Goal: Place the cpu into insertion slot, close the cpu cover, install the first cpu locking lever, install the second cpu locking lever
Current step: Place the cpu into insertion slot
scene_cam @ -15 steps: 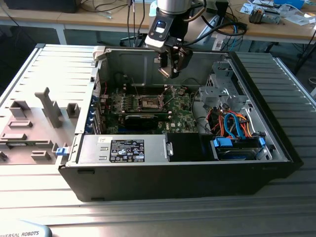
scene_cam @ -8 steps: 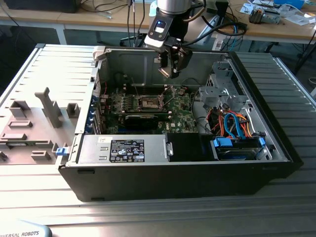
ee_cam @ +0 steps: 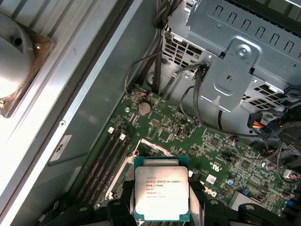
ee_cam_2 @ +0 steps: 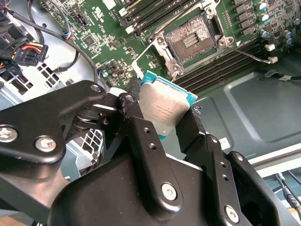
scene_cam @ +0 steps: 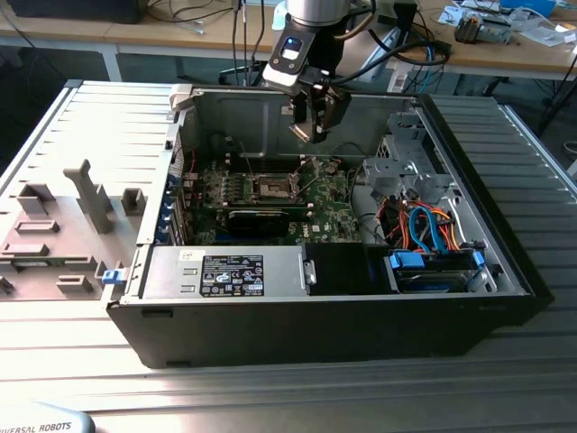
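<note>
Ribbed metal table (scene_cam: 270,397), open black computer case (scene_cam: 315,334), grey fixture tray (scene_cam: 54,244) beside it

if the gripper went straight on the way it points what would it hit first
Likely the green motherboard beside the open socket, with the chip held by the gripper touching first; depth is unclear, so possibly the socket itself.

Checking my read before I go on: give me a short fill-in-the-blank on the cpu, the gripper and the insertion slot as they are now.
1. The gripper is ____ on the cpu.
2. The insertion slot is ____, its contacts bare.
3. The cpu hangs ____ the green motherboard, not seated in it.
Missing words: shut; empty; above.
</note>
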You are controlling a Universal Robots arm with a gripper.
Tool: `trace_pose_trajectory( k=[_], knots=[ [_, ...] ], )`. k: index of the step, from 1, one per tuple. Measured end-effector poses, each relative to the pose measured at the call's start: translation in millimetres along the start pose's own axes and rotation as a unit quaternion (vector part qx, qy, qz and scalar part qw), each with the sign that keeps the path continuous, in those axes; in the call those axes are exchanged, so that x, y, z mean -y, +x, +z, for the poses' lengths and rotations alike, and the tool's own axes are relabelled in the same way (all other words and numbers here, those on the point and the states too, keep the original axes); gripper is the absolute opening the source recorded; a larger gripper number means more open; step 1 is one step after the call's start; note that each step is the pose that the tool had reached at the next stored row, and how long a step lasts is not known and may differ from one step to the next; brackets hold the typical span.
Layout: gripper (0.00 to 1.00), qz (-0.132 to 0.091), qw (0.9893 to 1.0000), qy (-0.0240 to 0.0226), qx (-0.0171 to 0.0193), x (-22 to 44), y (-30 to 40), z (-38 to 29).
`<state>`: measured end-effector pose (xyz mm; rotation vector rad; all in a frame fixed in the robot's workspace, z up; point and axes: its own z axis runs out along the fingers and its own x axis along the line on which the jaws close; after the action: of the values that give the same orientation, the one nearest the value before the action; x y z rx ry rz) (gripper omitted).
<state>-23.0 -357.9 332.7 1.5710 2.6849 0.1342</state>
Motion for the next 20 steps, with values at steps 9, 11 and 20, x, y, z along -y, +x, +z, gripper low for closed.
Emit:
trace_pose_trajectory(
  k=[9,11,20],
  knots=[
    [0.54,0.007,1.0000,-0.0001,0.0006,0.0,0.0,0.0],
    [0.54,0.009,1.0000,-0.0002,0.0008,0.0,0.0,0.0],
    [0.54,0.017,0.9998,-0.0004,0.0016,0.0,0.0,0.0]
  ],
)
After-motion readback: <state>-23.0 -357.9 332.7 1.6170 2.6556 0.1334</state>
